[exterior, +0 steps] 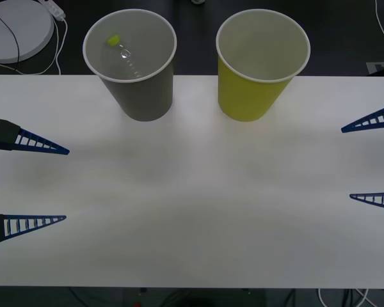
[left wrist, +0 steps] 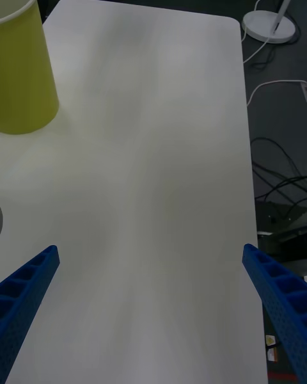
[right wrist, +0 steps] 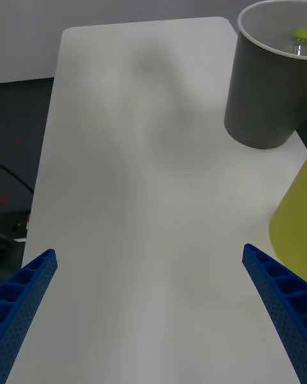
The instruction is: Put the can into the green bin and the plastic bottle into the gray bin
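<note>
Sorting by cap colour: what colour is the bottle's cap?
Lime green; the plastic bottle lies inside the gray bin, clearest in the front view.

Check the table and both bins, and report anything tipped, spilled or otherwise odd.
Nothing stands out. The gray bin and the green bin stand upright at the back of the table. The plastic bottle sits inside the gray bin. The left gripper and right gripper hang open at the table's sides.

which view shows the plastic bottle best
The front view: it looks down into the gray bin, showing the plastic bottle with its cap. The right wrist view catches just its top at the rim.
</note>
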Available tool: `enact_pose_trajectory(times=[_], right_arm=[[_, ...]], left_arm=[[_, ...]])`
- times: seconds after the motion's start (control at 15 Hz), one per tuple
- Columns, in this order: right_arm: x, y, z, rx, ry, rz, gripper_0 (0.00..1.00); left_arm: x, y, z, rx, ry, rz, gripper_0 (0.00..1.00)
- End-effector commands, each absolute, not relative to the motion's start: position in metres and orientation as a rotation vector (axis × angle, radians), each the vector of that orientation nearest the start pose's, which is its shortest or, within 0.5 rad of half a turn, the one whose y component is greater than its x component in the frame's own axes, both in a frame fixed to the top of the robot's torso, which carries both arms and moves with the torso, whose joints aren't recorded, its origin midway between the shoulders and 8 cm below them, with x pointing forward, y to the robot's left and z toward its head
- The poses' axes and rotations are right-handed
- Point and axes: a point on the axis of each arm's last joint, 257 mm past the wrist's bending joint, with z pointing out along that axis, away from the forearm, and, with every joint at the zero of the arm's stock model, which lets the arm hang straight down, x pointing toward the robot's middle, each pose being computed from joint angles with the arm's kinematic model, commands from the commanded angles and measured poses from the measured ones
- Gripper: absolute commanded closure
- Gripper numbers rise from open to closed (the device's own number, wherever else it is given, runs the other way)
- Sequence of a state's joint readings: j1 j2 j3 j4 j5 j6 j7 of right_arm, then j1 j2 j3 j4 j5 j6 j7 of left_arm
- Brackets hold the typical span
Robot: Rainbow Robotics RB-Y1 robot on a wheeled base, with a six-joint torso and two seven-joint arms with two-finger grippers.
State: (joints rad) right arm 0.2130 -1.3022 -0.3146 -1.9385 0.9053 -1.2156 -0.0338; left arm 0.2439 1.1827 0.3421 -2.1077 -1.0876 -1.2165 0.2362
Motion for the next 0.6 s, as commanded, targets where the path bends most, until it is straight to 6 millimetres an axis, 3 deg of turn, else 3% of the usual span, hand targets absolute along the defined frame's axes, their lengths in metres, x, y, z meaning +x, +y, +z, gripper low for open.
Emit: enact_pose_trajectory(times=[0.07, 0.6], right_arm=[[0.317, -0.263, -0.084, -1.609, 1.444, 0.46, 0.0], [0.301, -0.251, -0.086, -1.62, 1.399, 0.513, 0.0]], left_arm=[[0.308, 0.235, -0.103, 1.588, 1.536, -0.458, 0.0], [0.308, 0.235, -0.103, 1.588, 1.536, -0.458, 0.0]])
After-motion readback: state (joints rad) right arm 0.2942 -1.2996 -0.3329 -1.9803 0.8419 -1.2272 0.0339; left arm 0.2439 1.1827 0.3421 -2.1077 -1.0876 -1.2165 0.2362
